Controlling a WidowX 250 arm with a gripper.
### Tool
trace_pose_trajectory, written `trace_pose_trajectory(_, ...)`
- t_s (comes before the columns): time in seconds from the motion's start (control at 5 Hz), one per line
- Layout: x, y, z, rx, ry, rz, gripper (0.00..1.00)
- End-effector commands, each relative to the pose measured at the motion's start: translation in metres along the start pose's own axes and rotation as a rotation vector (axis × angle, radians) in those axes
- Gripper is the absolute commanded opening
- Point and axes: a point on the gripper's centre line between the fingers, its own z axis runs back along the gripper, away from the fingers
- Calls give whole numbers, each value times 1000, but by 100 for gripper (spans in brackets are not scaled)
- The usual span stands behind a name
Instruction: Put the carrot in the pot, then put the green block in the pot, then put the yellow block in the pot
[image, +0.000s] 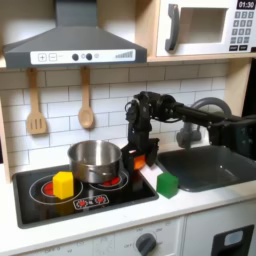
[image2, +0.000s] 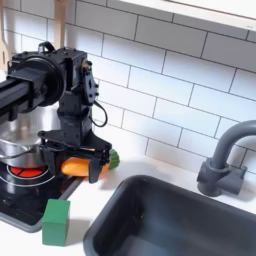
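The gripper (image2: 82, 165) has its fingers open around the one carrot (image2: 78, 167), which lies crosswise between them in the second exterior view, orange body toward the pot and green tip (image2: 113, 157) pointing away from it. In the first exterior view the gripper (image: 137, 158) hangs just beside the pot (image: 93, 160), on the first exterior view's right of its rim, low over the edge of the black stovetop (image: 40, 205). There is one pot (image2: 22, 135), shiny steel, standing on the stovetop, and the carrot is outside it, lying near its wall. One yellow block (image: 63, 184) sits on the stovetop in front of the pot, on the first exterior view's left, on a red burner ring. One green block (image: 167, 184) rests on the white counter (image: 190, 205), off the stovetop, well to the first exterior view's right of the pot; in the second exterior view the green block (image2: 55, 222) lies in front of the pot and below the gripper
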Motion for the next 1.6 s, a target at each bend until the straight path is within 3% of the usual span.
trace_pose_trajectory(0.0,-19,-10,-4,-4,24,-26,100)
trace_pose_trajectory(0.6,-17,-10,3,-1,16,-36,100)
trace_pose_trajectory(0.8,-16,-8,12,23,-5,-39,100)
trace_pose_trajectory(1.2,-13,-2,19,40,11,-68,100)
trace_pose_trajectory(1.4,-10,-6,24,-5,17,-136,100)
